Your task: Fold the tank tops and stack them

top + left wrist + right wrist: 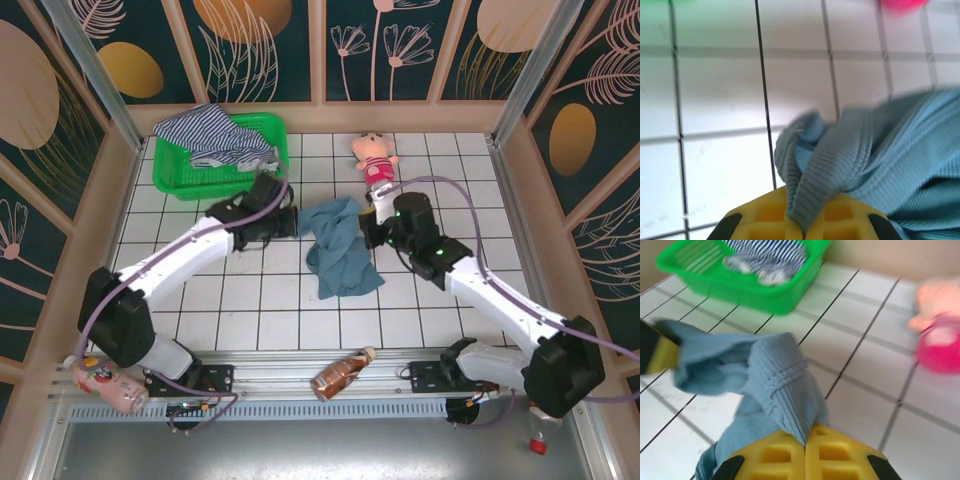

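Pinching teal tank top (340,258): left tool (803,229) & right tool (806,444) both clamped on its edges.

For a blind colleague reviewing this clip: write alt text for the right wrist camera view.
The right gripper, its yellow jaws shut, pinches a bunched fold of the teal-blue tank top over a white gridded table. Behind it, a green basket holds the striped tank top; a blurred pink doll lies to the right.

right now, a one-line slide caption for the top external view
Left gripper and right gripper shut on opposite sides of the teal tank top; striped tank top lies in the green basket
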Robot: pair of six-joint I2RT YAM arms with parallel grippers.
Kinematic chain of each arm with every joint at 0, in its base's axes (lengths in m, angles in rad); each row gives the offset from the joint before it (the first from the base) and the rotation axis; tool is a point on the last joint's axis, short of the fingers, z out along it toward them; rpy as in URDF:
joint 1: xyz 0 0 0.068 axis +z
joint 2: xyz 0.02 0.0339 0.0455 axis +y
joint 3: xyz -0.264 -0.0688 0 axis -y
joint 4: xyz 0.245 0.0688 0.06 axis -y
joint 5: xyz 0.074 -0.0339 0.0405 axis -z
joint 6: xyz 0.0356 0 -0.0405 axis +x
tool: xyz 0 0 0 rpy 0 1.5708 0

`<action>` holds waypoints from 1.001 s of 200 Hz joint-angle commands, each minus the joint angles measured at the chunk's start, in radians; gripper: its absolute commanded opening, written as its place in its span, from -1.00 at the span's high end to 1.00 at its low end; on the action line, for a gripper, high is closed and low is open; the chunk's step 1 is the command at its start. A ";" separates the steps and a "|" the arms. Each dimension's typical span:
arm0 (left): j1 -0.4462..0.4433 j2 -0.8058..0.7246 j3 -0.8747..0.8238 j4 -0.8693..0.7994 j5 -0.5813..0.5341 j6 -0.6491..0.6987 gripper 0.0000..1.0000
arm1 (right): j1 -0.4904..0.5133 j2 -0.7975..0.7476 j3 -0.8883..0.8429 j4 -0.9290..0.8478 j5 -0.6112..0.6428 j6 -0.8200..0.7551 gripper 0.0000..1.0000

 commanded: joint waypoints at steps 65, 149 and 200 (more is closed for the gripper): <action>0.021 0.067 0.863 -0.384 -0.383 0.311 1.00 | -0.059 -0.110 0.344 0.010 0.064 -0.423 1.00; 0.021 -0.081 0.884 -0.331 -0.383 0.335 1.00 | 0.037 -0.196 0.454 -0.096 -0.150 -0.448 1.00; 0.067 -0.099 0.450 -0.217 -0.447 0.263 1.00 | -0.005 -0.156 0.239 -0.083 -0.205 -0.403 1.00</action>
